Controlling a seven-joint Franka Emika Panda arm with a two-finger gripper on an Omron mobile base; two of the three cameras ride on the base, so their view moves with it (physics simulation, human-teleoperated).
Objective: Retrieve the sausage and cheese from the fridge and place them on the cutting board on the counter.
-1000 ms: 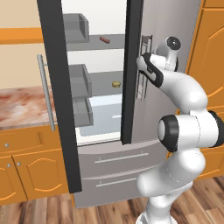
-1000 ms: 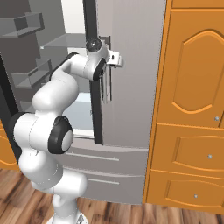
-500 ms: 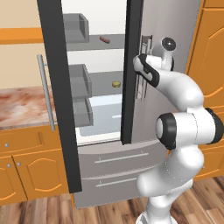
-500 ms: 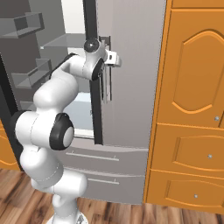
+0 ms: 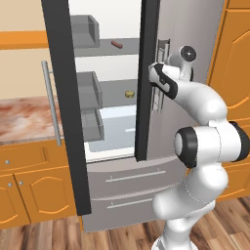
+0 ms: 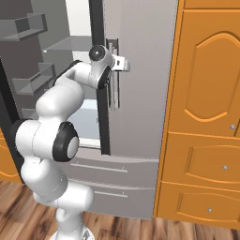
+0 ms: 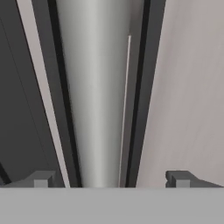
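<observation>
The fridge (image 5: 122, 132) is seen with the left upper door swung out and the right one shut, their black edges turned toward the cameras. The sausage (image 5: 116, 44) is found on the upper shelf, near that shelf's back edge, lying flat with its long axis running across the shelf, left to right and slightly slanted. The cheese (image 5: 129, 93) is set on the middle shelf, toward its right end, close to the black edge of the right door (image 5: 146, 78). Grey bins (image 5: 90, 90) are hung along the inside of the left door. A stretch of the counter (image 5: 22, 119) is visible to the left of the fridge, over the orange cabinets.

The arm is raised from the base, bent at the elbow and reached forward at shelf height, with the wrist turned toward the right door's bar handle (image 6: 114, 75). The gripper (image 7: 112, 179) is held against that handle; in the hand view the fingers (image 7: 41, 178) are spread wide, one on each side of the upright grey bar (image 7: 94, 92), without closing on it.
</observation>
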